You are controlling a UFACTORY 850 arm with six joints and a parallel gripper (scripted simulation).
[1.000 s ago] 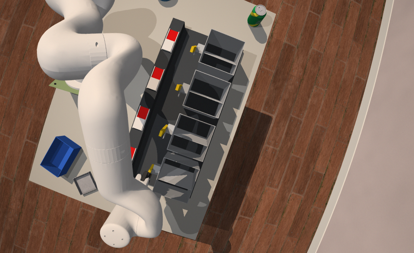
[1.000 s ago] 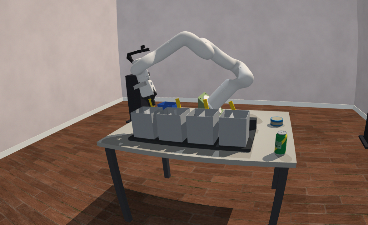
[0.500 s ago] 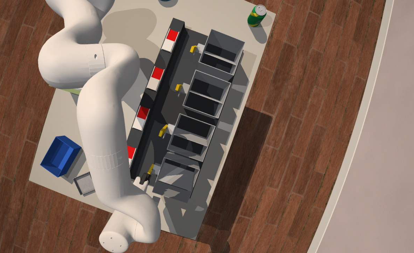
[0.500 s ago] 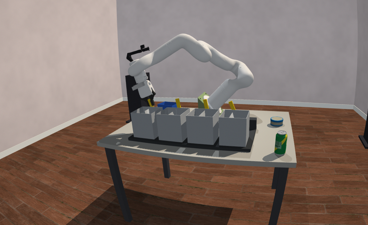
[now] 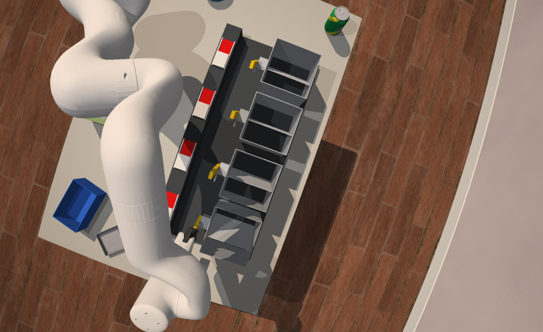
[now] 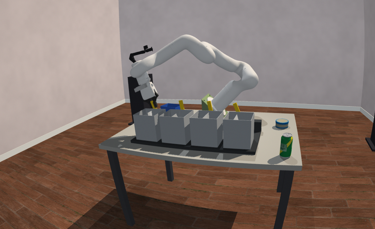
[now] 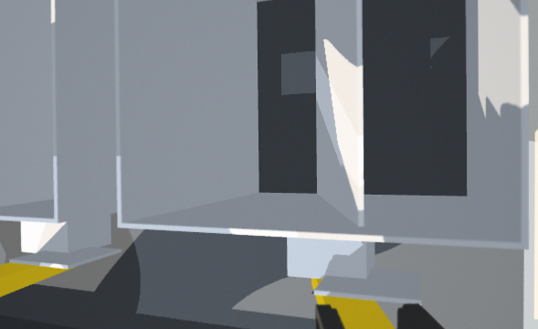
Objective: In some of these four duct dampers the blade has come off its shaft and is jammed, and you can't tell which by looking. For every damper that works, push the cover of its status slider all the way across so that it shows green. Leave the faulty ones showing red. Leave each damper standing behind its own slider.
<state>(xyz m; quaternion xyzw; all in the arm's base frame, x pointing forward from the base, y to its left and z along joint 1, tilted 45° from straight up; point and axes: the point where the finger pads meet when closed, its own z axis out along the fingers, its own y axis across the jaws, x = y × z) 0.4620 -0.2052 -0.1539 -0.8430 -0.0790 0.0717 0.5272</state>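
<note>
Four grey duct dampers stand in a row on a dark base [image 5: 240, 136]. In front of them are four status sliders [image 5: 223, 52] [image 5: 204, 103] [image 5: 184, 154] [image 5: 171, 201]. Each shows red; the arm partly hides the last one. My gripper [image 5: 191, 234] is at the end damper [image 5: 232, 231], shut on its yellow lever [image 5: 197, 221]. In the wrist view the dark fingers clamp the lever [image 7: 353, 313] below the damper box, whose blade [image 7: 342, 132] stands tilted inside. The other levers [image 5: 214, 171] [image 5: 234, 114] [image 5: 253, 63] stand free.
A blue bin [image 5: 79, 204] and a small grey tray [image 5: 110, 240] lie on the table beside the arm. A green can [image 5: 336, 19] and a round tin [image 6: 281, 123] stand at the far end. A black stand [image 6: 138, 93] rises behind the table.
</note>
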